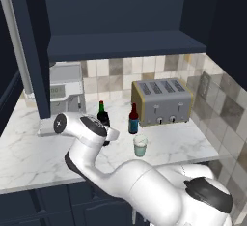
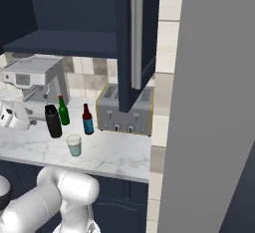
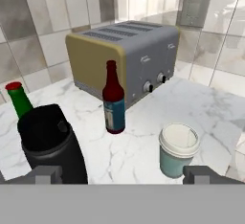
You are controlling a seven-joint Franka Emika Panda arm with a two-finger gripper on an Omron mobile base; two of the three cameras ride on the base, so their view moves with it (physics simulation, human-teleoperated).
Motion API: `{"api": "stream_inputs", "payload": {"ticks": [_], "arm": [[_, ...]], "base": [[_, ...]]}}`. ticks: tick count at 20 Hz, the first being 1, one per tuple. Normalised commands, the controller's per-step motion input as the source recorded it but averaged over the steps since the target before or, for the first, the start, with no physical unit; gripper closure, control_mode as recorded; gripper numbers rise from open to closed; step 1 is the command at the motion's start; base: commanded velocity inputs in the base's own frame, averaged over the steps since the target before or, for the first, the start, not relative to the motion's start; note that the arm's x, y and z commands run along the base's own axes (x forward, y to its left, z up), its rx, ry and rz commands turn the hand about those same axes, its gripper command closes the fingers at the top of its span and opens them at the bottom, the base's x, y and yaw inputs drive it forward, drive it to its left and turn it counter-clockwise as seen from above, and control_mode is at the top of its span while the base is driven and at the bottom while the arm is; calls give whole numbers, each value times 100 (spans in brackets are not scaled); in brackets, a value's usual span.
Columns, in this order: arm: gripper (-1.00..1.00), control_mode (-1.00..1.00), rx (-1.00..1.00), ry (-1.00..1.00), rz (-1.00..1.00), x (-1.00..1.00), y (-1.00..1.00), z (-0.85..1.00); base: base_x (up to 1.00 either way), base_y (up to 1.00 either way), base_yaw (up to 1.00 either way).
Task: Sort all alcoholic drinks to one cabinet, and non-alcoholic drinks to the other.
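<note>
White marble counter bears toaster, coffee machine, two bottles, flask, cup.

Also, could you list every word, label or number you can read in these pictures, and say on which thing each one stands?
None can be read.
Red-brown bottle: its blue label shows pale marks, too blurred to read.
Coffee machine: its small panel is too small to read.
Toaster, cup, black flask: no text visible.
</note>
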Motion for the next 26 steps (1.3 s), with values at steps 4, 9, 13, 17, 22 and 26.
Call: {"api": "stream_inputs", "payload": {"ticks": [4, 9, 13, 17, 22, 26], "arm": [[-100, -100, -3, 0, -8, 21, 0, -8], [-100, -100, -2, 0, -2, 27, 2, -7], [-100, -100, -2, 0, 0, 22, 7, -11], [-100, -100, -3, 0, 0, 19, 6, -15], [-100, -100, -3, 0, 0, 19, 3, -17], [-100, -100, -3, 0, 0, 20, 4, -18]], "base": [[0, 0, 0], [0, 0, 0], [0, 0, 0], [0, 0, 0], [0, 0, 0], [0, 0, 0]]}}
